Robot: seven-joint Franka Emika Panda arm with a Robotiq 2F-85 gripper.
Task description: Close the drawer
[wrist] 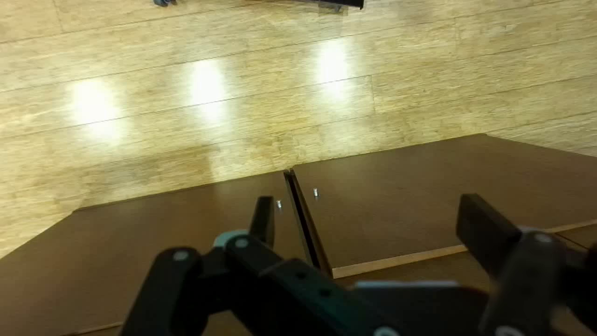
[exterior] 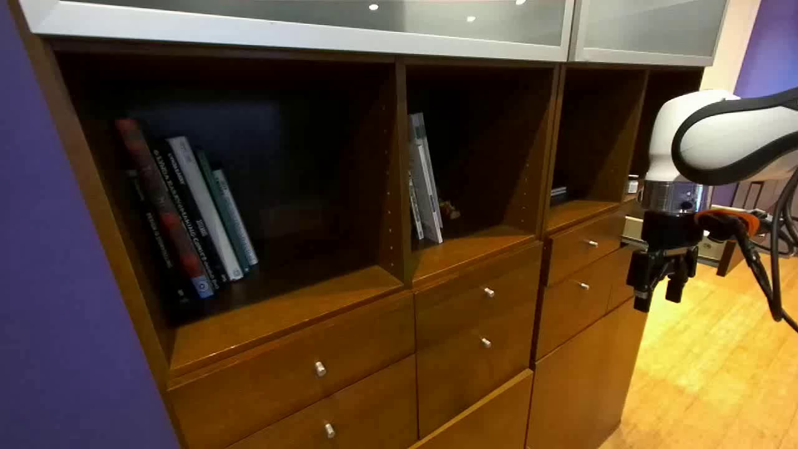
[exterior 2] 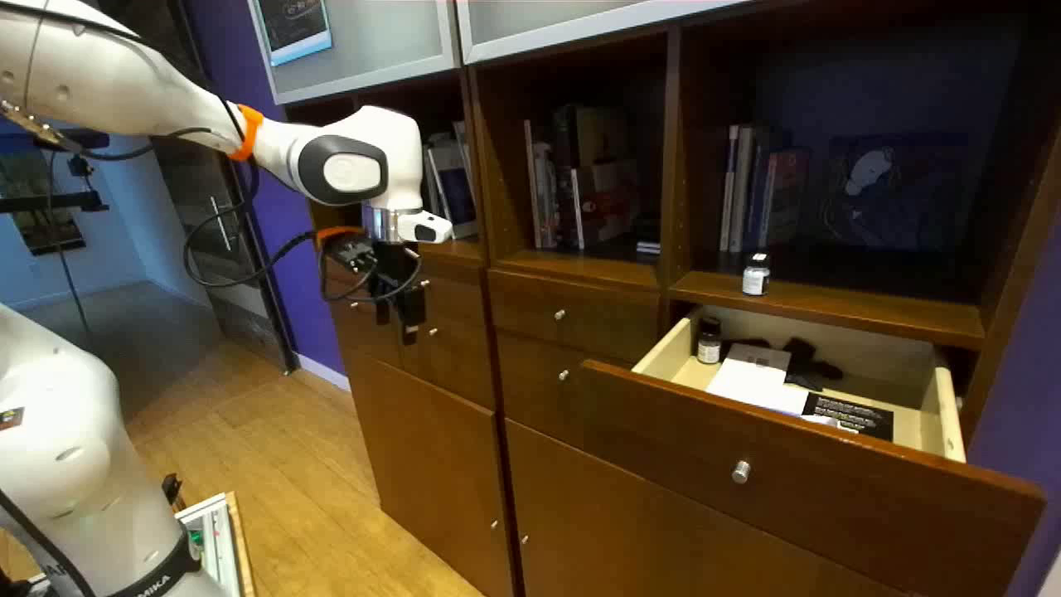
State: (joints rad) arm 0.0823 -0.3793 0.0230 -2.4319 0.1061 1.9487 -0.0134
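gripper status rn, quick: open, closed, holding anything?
Robotiq gripper: open, holding nothing, apart from the pulled-out drawer.

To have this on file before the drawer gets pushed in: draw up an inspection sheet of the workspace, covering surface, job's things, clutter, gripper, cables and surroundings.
Surface: brown wooden cabinet with a shelf ledge; light wood floor.
Job's things: the drawer stands pulled out; round silver knob on its front.
Clutter: in the drawer, a small dark bottle, a white flat item, a black printed card and dark items too unclear to name; on the shelf ledge, a white-labelled bottle.
Gripper: open, apart from the drawer; nothing seen in its grasp.
Cables: black, hanging in loops beside the arm; none seen reaching into the drawer.
Surroundings: purple wall, frosted upper doors, leaning books inside the cabinet.
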